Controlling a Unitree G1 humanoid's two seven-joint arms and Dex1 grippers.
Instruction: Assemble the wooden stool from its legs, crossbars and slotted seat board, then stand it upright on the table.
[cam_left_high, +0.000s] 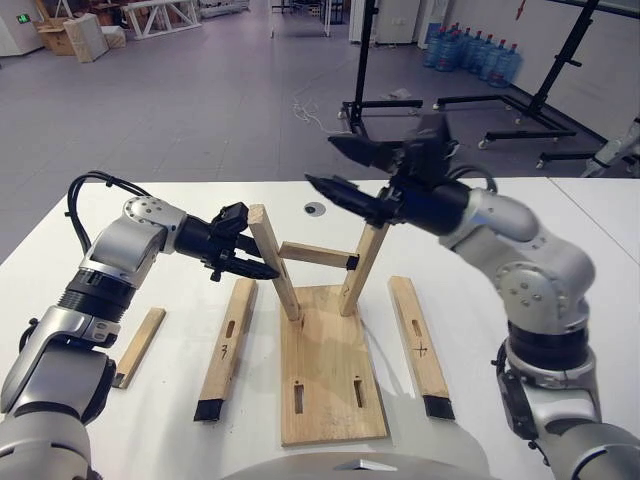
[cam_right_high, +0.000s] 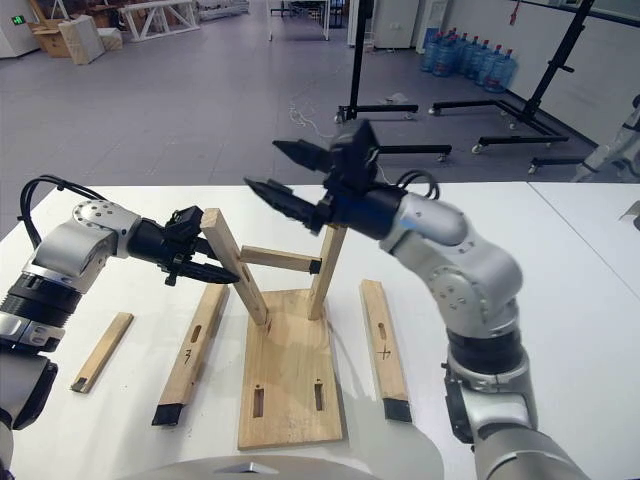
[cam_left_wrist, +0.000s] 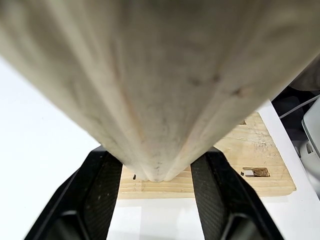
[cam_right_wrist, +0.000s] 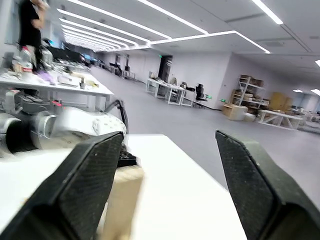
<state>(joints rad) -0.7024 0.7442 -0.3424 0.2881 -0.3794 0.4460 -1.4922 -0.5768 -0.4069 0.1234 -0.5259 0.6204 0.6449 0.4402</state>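
Roughly half built, by my read. Seat board (cam_left_high: 330, 380) lies flat on the worktop (cam_left_high: 170, 420), lower centre of frame, slots facing up. Two legs stand in its far slots: standing left leg (cam_left_high: 272, 255) with its top tipped left, standing right leg (cam_left_high: 362, 270) with its top tipped right. A crossbar (cam_left_high: 316, 255) mid-frame is fitted only in the right one, its left end not yet in the left one's slot.

My left fingers (cam_left_high: 262, 268) are clamped on the standing left leg about halfway up. The left wrist view has the wood pinched between both pads. My right fingers (cam_left_high: 322, 162) are partly open and hold nothing, upper centre of frame, just above the top of the standing right leg.

Not done yet:
- left loose leg (cam_left_high: 228, 345) lies flat just left of the board
- right loose leg (cam_left_high: 420, 345) lies flat just right of it
- spare crossbar (cam_left_high: 138, 345) lies at lower left, well apart
- near slots (cam_left_high: 298, 397) have nothing in them

After those go in, the stool has to be turned over onto its legs. Can't tell if the two standing legs are fully seated
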